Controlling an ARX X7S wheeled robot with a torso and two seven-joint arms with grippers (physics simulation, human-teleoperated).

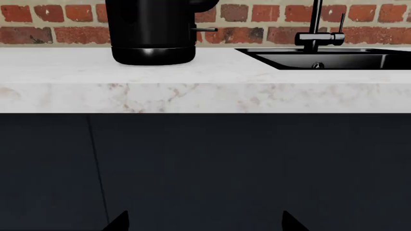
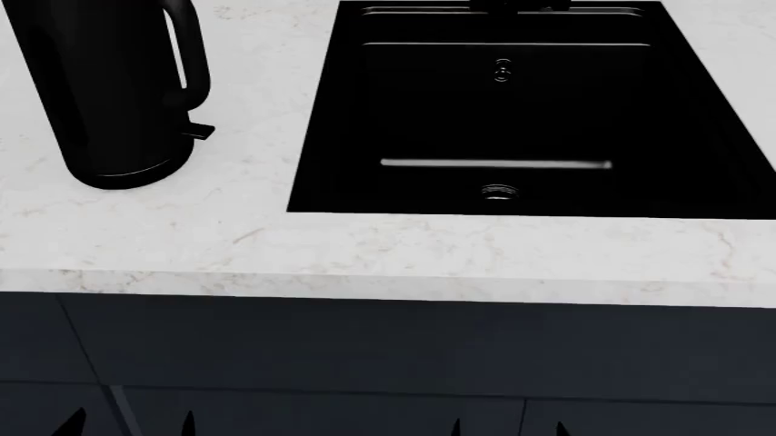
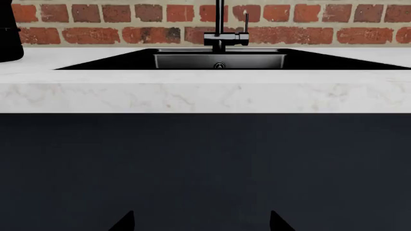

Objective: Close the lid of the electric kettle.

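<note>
The electric kettle (image 2: pixel 115 91) is a tall glossy black cylinder with a loop handle and a small lever tab. It stands on the white counter at the left of the head view, left of the sink. Its lower body also shows in the left wrist view (image 1: pixel 153 31), and its edge in the right wrist view (image 3: pixel 7 31). Its top is cut off in every view, so the lid is out of view. My left gripper (image 1: pixel 202 222) and right gripper (image 3: pixel 200 221) are both open and empty, low in front of the dark cabinet, below the counter edge. Their tips show in the head view, the left (image 2: pixel 127 425) and the right (image 2: pixel 510 427).
A black sink (image 2: pixel 533 109) is set into the white marble counter (image 2: pixel 363 245) right of the kettle, with a black tap (image 3: pixel 222 29) behind it. A red brick wall (image 1: pixel 270 24) backs the counter. Dark cabinet fronts (image 2: pixel 363 354) lie below the counter edge.
</note>
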